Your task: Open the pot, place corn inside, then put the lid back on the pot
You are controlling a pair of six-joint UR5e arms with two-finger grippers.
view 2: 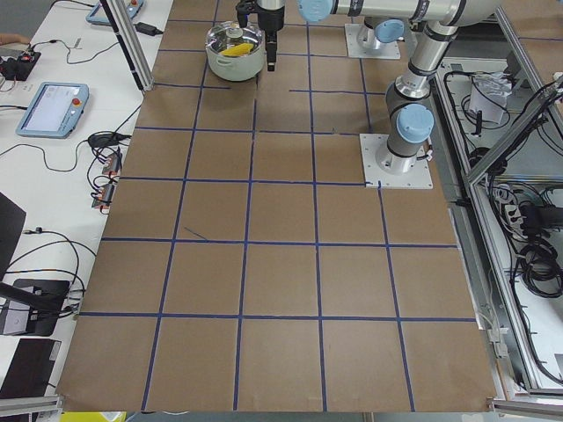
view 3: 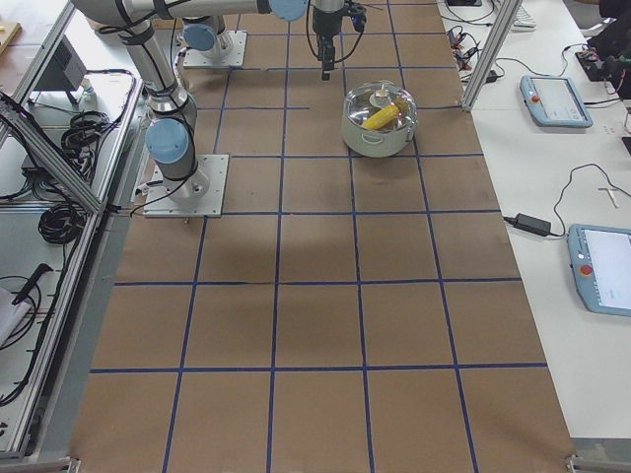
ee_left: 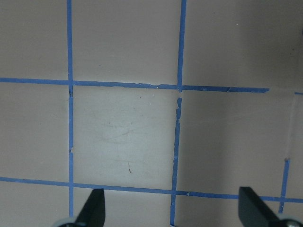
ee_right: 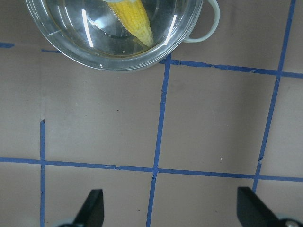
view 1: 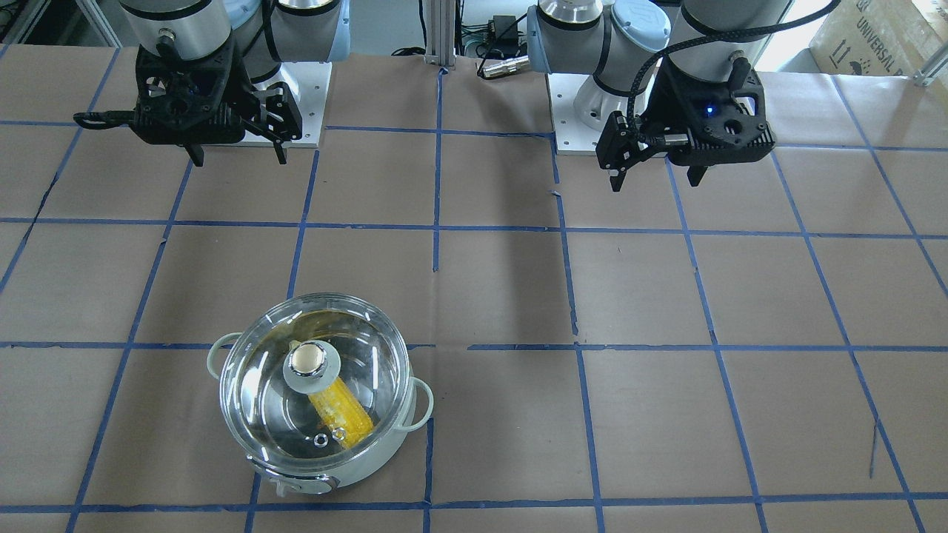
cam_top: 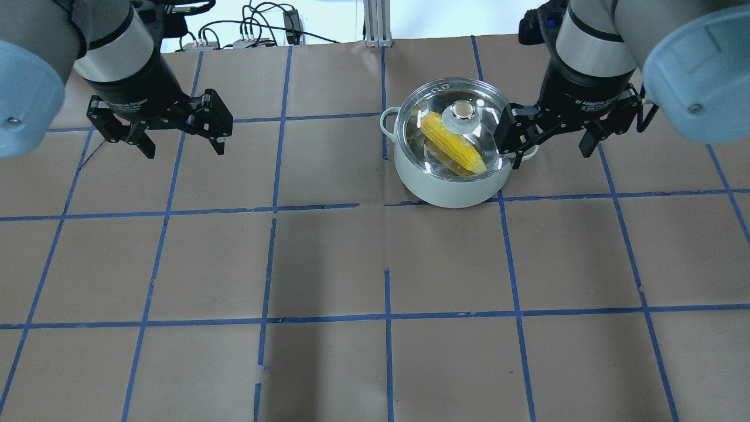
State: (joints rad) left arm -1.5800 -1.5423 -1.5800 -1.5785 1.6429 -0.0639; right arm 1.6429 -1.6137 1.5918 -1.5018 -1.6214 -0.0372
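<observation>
The pot [cam_top: 445, 189] stands on the table with its pale body and loop handles showing. The glass lid [cam_top: 477, 132] sits on the pot, knob up. The yellow corn [cam_top: 454, 146] lies inside, seen through the glass. The pot [view 1: 374, 463], the lid [view 1: 255, 374] and the corn [view 1: 342, 416] also show in the front view. My right gripper [cam_top: 551, 158] is open and empty, raised just to the right of the pot. Its wrist view shows the lid [ee_right: 71, 45] and the corn's tip [ee_right: 137, 23] at the top. My left gripper [cam_top: 184, 151] is open and empty, far left of the pot.
The table [cam_top: 328, 264] is covered in brown paper with a grid of blue tape lines. The left wrist view shows only paper and tape [ee_left: 177, 142]. Both arm bases [view 1: 578, 126] stand at the table's robot side. Tablets and cables lie on side benches [view 3: 557, 99].
</observation>
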